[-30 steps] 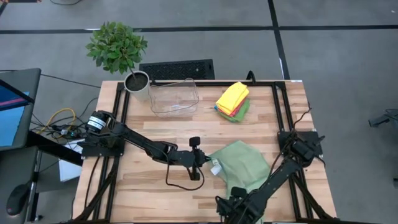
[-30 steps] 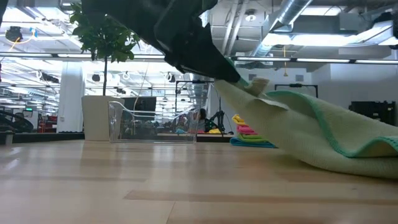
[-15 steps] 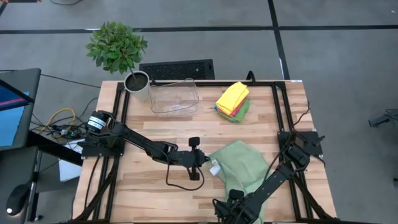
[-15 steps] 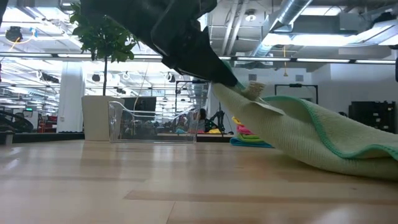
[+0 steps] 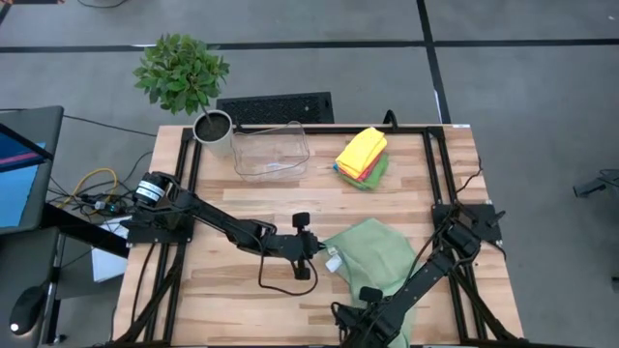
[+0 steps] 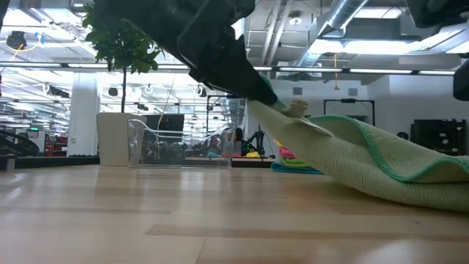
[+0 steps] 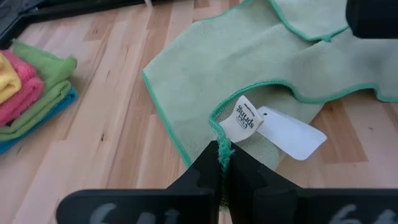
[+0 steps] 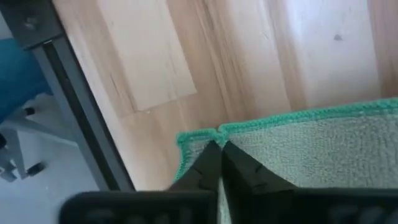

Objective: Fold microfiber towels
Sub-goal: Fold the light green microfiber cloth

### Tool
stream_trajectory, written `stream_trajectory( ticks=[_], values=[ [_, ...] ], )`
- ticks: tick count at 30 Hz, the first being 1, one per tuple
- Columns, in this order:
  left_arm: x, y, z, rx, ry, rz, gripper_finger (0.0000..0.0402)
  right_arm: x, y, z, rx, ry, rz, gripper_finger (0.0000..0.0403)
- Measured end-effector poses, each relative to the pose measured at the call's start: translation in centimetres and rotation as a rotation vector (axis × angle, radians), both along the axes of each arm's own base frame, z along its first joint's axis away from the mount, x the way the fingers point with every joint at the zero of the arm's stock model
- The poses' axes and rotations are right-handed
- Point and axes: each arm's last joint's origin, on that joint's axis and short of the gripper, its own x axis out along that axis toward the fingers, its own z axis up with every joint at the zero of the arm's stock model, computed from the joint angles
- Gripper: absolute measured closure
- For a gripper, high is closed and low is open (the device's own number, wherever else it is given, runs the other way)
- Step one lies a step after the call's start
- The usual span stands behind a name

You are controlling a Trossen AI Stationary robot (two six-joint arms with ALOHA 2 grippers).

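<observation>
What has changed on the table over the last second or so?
The right end effector, at the table's near edge, has closed on an edge of the pale green towel; a second ago it stood open there. Its arm has shifted a little. The left end effector stays clamped on the towel's corner by the white tag. The stack of folded towels, the clear bin and the potted plant have not moved.

A lab or workshop hall (exposed ceiling ducts (image 6: 344, 29), concrete floor (image 5: 522, 87)).

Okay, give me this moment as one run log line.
left hand: shut on sage towel edge by tag | right hand: shut on its near corner | folded stack: untouched, far side
</observation>
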Motion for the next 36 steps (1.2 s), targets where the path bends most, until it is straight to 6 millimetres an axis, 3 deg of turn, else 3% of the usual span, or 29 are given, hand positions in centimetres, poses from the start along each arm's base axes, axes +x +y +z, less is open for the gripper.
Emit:
stream_trajectory(
  ticks=[7,12,16,19,23,30,36],
  values=[
    [-0.3,0.2,-0.4,-0.008,0.045,0.054,0.0401,-0.2,-0.8,1.7,-0.061,-0.052,0.046,0.0391],
    [-1.3,0.5,-1.2,0.002,0.144,0.168,0.0401,-0.4,-2.6,6.6,-0.129,-0.179,0.046,0.0392],
    [-3.1,0.3,-0.4,0.034,0.218,0.243,0.0401,-1.2,-3.7,9.9,-0.209,-0.298,0.046,0.0397],
    [-5.0,-0.1,1.5,0.068,0.226,0.291,0.0401,-2.2,-5.0,12.4,-0.286,-0.363,0.017,0.0396],
    [-8.1,-0.4,5.5,0.080,0.157,0.331,0.0401,-2.7,-6.6,14.0,-0.383,-0.398,0.005,0.0399],
    [-15.2,1.0,12.2,-0.014,0.006,0.422,0.0401,-4.5,-9.6,18.8,-0.478,-0.538,-0.037,0.0399],
    [-19.0,3.2,14.8,-0.046,-0.085,0.510,0.0401,-6.1,-12.6,21.8,-0.566,-0.583,-0.076,0.0398]
  ],
)
